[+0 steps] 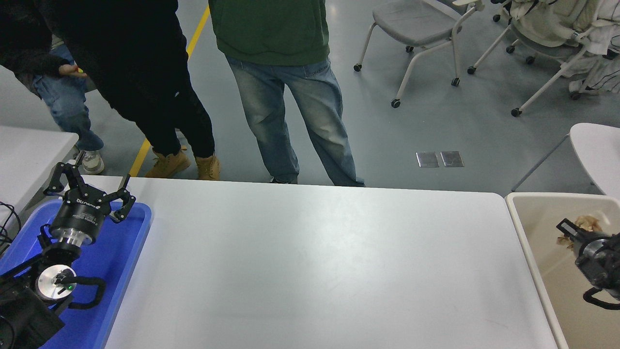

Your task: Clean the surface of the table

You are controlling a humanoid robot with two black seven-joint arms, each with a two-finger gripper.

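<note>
The table surface [319, 261] filled the middle and lower part of the frame, from the blue tray [123, 271] at the lower left to the beige bin [525, 242] at the right edge. Nothing lay on the white top within view.

Right gripper [574, 232] sat at the right edge of the frame, inside the outline of the beige bin and thus beside the table surface, just past its right-hand border, not over it. Its fingers pointed toward the upper left of the frame. A light brown crumpled scrap [587, 224] showed right at the fingertips (whether pinched or already loose, I could not tell; the fingers overlapped it and the spread was hidden).

Left gripper [89, 191] stood at the lower left, over the far end of the blue tray, close to the table's left border. Fingers were splayed apart and held nothing.

At the top of the frame, on the far side of the table, stood a person in a green top and faded jeans [290, 126] and a person in black with tan boots [145, 97]. Grey wheeled chairs [416, 29] occupied the upper right. A smaller white tabletop [29, 150] sat at the left edge.
</note>
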